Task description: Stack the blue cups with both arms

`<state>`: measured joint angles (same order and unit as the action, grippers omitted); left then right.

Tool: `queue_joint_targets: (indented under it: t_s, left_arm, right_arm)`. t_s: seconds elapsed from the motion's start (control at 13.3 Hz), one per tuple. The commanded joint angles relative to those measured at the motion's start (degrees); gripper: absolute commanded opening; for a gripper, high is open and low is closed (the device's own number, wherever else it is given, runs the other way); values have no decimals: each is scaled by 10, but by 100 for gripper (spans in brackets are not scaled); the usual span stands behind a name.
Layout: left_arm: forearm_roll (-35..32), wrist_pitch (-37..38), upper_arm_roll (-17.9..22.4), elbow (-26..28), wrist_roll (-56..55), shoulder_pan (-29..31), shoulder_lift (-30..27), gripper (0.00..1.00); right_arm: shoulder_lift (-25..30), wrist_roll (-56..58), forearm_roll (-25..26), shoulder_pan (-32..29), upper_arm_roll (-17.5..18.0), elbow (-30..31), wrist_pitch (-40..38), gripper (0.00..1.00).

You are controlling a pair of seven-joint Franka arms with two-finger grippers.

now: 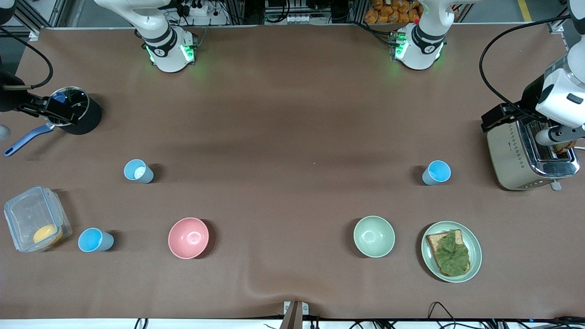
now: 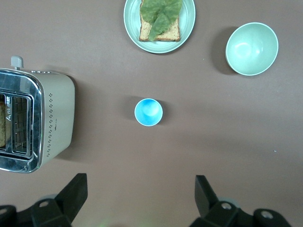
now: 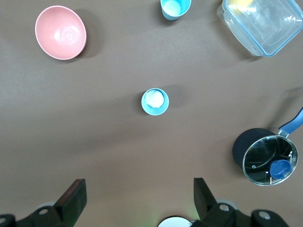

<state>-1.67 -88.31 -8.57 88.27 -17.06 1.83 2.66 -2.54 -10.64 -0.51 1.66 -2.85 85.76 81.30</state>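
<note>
Three blue cups stand upright and apart on the brown table. A paler cup with a whitish inside (image 1: 138, 171) is toward the right arm's end; it also shows in the right wrist view (image 3: 155, 101). A brighter cup (image 1: 95, 240) stands beside the clear box, also in the right wrist view (image 3: 175, 8). Another bright cup (image 1: 436, 172) stands toward the left arm's end, also in the left wrist view (image 2: 148, 112). My left gripper (image 2: 142, 189) is open and empty, high over the table. My right gripper (image 3: 137, 191) is open and empty, also high up.
A pink bowl (image 1: 188, 237), a pale-green bowl (image 1: 374, 236) and a plate with toast and lettuce (image 1: 475, 256) lie nearer the front camera. A toaster (image 1: 516, 155) stands at the left arm's end. A black pot (image 1: 89, 116) and a clear box (image 1: 27, 214) stand at the right arm's end.
</note>
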Motion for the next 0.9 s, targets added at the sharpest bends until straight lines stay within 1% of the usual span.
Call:
queue_joint_targets:
  t_s: [0.0, 0.6, 0.82]
  left_arm:
    - [-4, -2, -3, 4, -9, 4, -6, 100]
    - [-4, -2, -4, 4, -9, 5, -6, 100]
    - [-4, -2, -4, 4, -9, 4, -6, 100]
  right_arm:
    - [3, 3, 1, 5, -2, -4, -5, 100]
    - [2, -5, 1, 6, -2, -4, -2, 100]
    - [-5, 2, -3, 8, -1, -6, 18, 100]
